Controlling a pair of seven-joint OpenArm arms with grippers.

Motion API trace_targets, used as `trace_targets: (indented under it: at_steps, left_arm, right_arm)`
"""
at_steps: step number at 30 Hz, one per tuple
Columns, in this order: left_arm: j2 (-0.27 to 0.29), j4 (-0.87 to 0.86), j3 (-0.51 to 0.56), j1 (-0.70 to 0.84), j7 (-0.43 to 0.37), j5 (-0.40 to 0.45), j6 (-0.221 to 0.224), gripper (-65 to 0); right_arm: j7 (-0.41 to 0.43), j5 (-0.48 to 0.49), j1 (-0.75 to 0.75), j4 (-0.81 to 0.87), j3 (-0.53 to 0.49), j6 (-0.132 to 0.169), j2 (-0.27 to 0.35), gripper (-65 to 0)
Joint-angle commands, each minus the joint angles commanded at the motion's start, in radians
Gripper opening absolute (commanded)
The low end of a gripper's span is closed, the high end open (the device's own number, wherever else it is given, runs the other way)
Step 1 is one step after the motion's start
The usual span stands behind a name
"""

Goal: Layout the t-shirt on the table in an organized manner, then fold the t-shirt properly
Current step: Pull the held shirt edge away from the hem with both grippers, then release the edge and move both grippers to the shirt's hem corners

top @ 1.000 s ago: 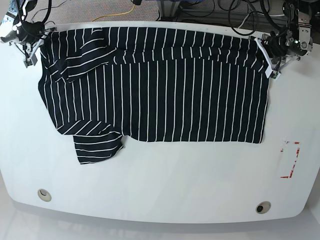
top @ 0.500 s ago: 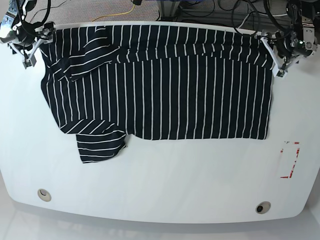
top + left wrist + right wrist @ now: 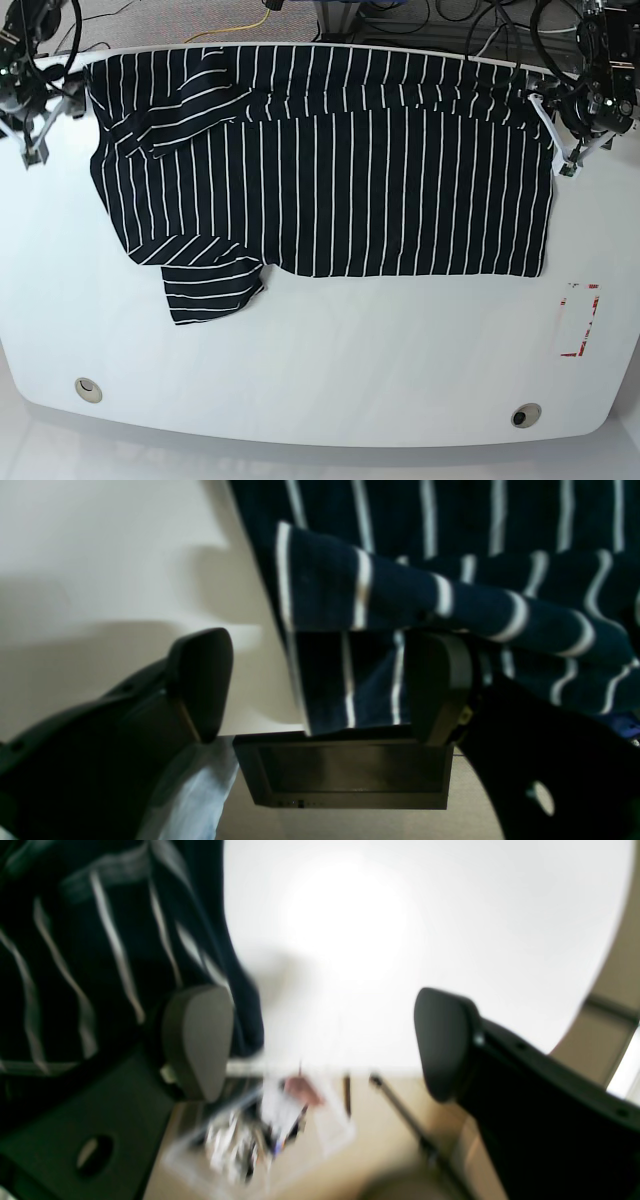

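Note:
The t-shirt (image 3: pixel 330 170) lies spread across the far half of the table (image 3: pixel 330 360), collar end at the view's left. One sleeve (image 3: pixel 210 285) is crumpled at the near left and the other (image 3: pixel 185 100) is folded over at the far left. My left gripper (image 3: pixel 560 135) is open at the shirt's far right corner. In the left wrist view (image 3: pixel 320 685) a folded hem corner (image 3: pixel 350 680) hangs between the jaws, against one finger (image 3: pixel 440 685). My right gripper (image 3: pixel 45 125) is open and clear of the shirt's left edge. In the right wrist view (image 3: pixel 320 1040) the shirt (image 3: pixel 100 965) lies beside one finger (image 3: pixel 197 1040).
A red rectangular marking (image 3: pixel 583 320) sits near the right edge. Two round holes (image 3: pixel 88 389) (image 3: pixel 526 414) lie along the near edge. Cables (image 3: pixel 400 20) run beyond the far edge. A dark box (image 3: pixel 350 775) and floor clutter (image 3: pixel 260 1130) show below the table's edge.
Both grippers have opened and let go of the shirt's far corners. The shirt has shifted right. The right gripper has moved left, away from the shirt.

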Motion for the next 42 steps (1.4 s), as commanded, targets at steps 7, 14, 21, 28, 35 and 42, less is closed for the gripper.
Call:
trace_targets:
  at_steps: [7,14,21,28,35,42]
  left_arm:
    - [0.006,0.012,0.000,-0.110,-0.003,-0.002,0.000,-14.2]
    - [0.040,0.006,0.000,-0.284,-0.002,0.003,0.000,-14.2]
    - [0.048,-0.025,0.002,-0.433,-0.003,0.006,0.000,-14.2]
    - [0.048,-0.147,0.003,-0.542,-0.015,0.006,0.003,-14.2]
    - [0.048,-0.245,0.003,-0.559,-0.104,0.020,0.005,-14.2]
    - [0.061,-0.293,0.005,-0.560,-0.172,0.143,0.006,-14.2]
  right_arm:
    - [-0.005,-0.005,0.141,-0.009,-0.057,0.000,0.011,-10.3]
    - [0.000,-0.008,0.327,-0.109,-0.143,0.000,0.011,-10.3]
    - [0.072,-0.008,0.511,-0.350,-0.204,0.000,0.009,-10.3]
    - [0.193,-0.008,0.649,-0.601,-0.305,0.000,0.015,-10.3]
    - [0.305,-0.009,0.747,-0.801,-0.361,0.000,0.015,-10.3]
    - [0.448,-0.009,0.824,-0.991,-0.443,0.000,0.015,-10.3]
